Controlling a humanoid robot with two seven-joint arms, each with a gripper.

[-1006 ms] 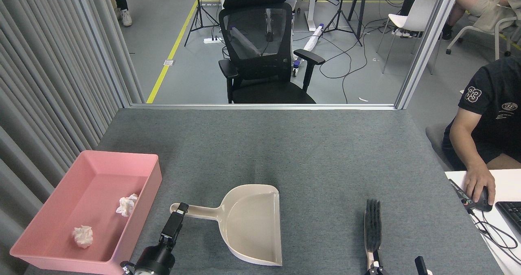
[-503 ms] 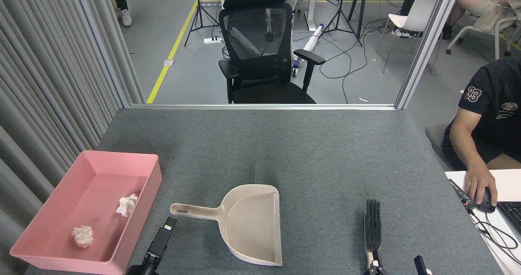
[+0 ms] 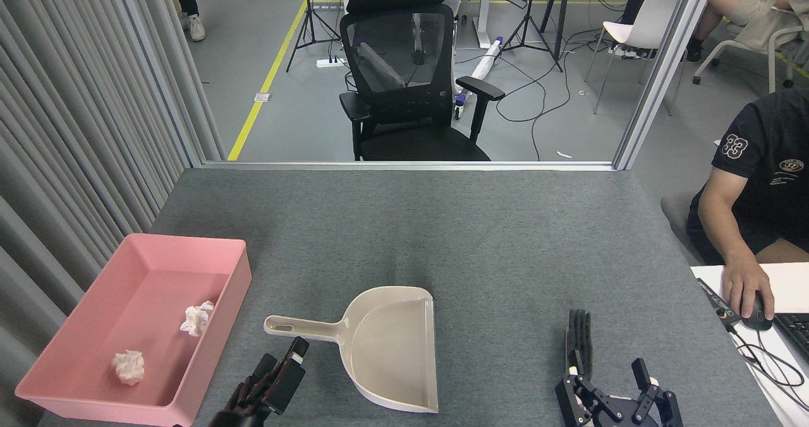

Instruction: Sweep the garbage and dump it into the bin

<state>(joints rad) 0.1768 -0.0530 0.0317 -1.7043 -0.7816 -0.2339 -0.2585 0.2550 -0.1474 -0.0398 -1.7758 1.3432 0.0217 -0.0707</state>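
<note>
Since half a second ago your right gripper (image 3: pixel 616 394) rose into view, jaws spread and empty, beside the brush (image 3: pixel 579 346); your left gripper (image 3: pixel 284 370) is open and empty by the dustpan handle. Both garbage wads (image 3: pixel 197 317) lie in the bin (image 3: pixel 222 326) at the desk's left edge: light, soft, pinch them gently

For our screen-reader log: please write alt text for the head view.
Two white tissue wads lie inside a pink bin at left on a grey table. An empty beige dustpan and a black brush lie released, both grippers, left and right, near the bottom edge.
</note>
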